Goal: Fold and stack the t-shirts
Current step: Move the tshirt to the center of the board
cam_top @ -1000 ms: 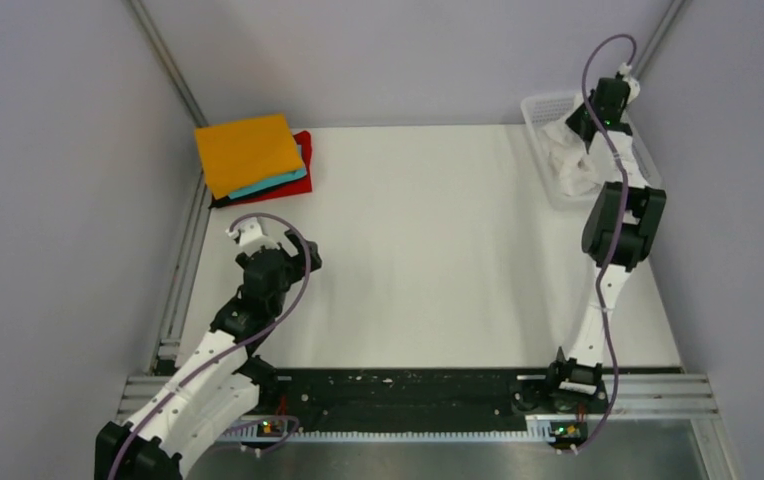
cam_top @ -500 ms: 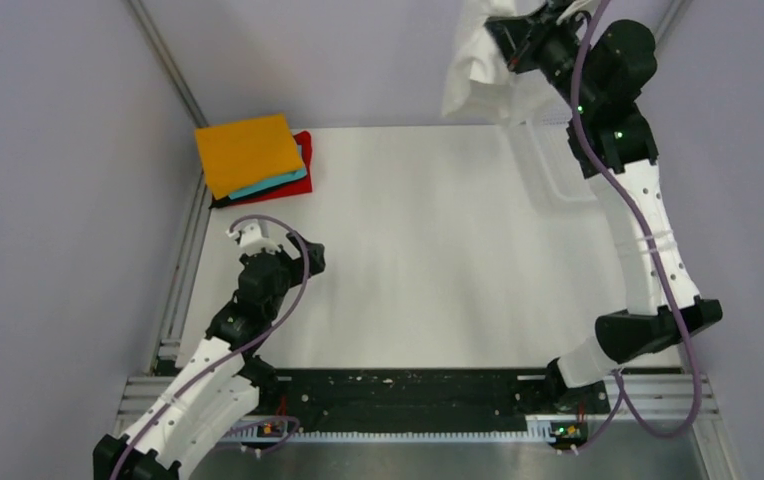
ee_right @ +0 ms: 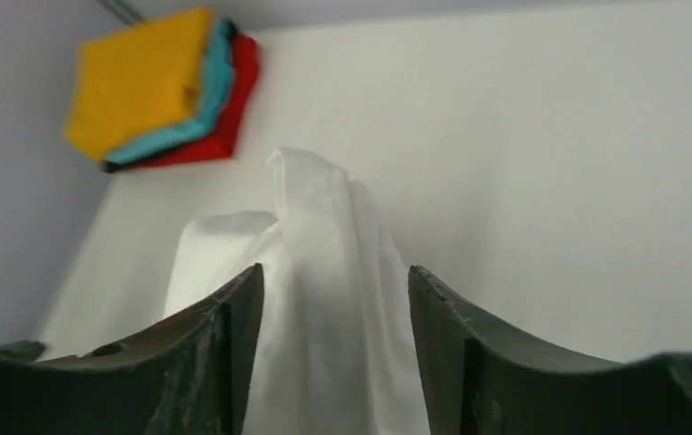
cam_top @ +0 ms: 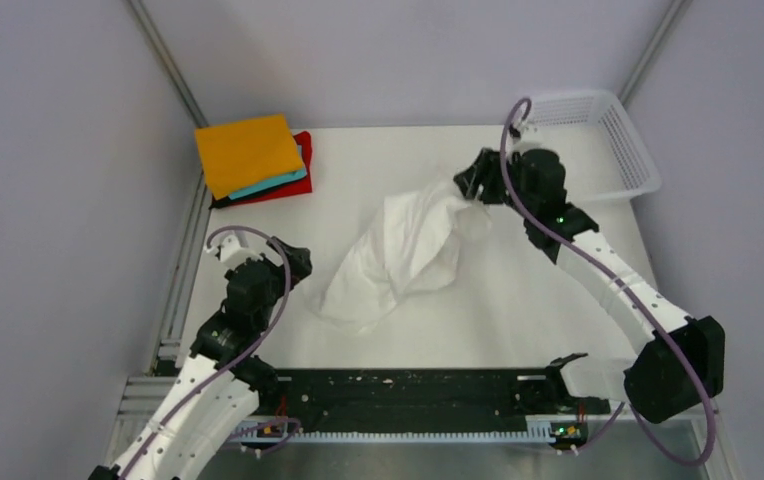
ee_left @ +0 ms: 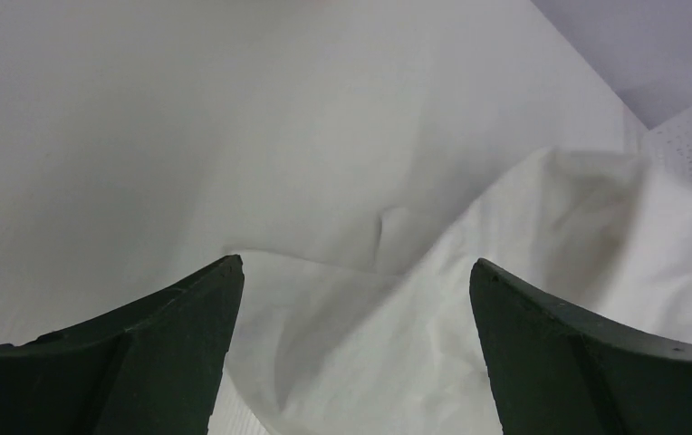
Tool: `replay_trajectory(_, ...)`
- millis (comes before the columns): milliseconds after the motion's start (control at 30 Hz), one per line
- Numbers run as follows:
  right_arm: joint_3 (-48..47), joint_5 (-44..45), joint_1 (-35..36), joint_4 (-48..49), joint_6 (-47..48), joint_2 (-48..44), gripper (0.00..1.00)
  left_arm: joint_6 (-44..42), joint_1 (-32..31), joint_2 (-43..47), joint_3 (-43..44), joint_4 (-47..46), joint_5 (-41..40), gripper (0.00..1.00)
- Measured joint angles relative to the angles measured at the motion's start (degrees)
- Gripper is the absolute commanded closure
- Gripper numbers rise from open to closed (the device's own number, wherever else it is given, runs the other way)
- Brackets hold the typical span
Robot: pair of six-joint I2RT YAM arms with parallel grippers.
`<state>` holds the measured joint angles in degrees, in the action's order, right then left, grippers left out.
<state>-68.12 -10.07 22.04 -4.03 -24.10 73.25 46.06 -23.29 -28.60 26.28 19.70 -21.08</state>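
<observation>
The crumpled white cotton tee hogged mid-frame, the folded orange-teal-red tee stack blocked the upper left, the white plastic mesh basket the upper right. White tabletop toward the lower right was open.

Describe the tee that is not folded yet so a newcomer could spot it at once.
Start at the white table: near its middle lies the white tee, a loose crumpled heap. The orange tee, teal tee and red tee sit folded in a stack at the far left corner; this one alone is unfolded.
</observation>
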Motion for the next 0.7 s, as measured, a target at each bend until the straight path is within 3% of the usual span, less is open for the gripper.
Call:
replay_trajectory(33,5.88,3.69,-0.13,-0.17,0.0,-1.31,0.16,0.92,0.0,-0.04,0.02,1.01,-0.9,0.01)
replay_trajectory(67,10.21,6.6,-0.26,-0.55,-0.52,-2.05,0.11,1.44,0.0,-0.28,0.02,1.62,-1.18,0.01)
replay_trajectory(167,21.16,16.04,-0.85,-3.37,-1.29,-2.82,0.08,3.1,0.0,-2.62,0.04,3.1,-1.46,0.01)
replay_trajectory(267,24.57,21.18,-0.85,-7.48,-1.73,-3.54,0.07,4.42,0.0,-7.28,0.28,3.69,-0.31,0.01)
replay_trajectory(533,28.94,20.31,1.57,-6.01,-1.7,-14.43,0.07,8.22,-0.04,-18.62,0.98,6.43,8.24,0.02)
replay_trajectory(700,34.49,15.43,10.58,-2.73,-1.46,-15.1,0.08,9.22,-0.55,-20.44,-2.99,5.25,14.78,0.03)
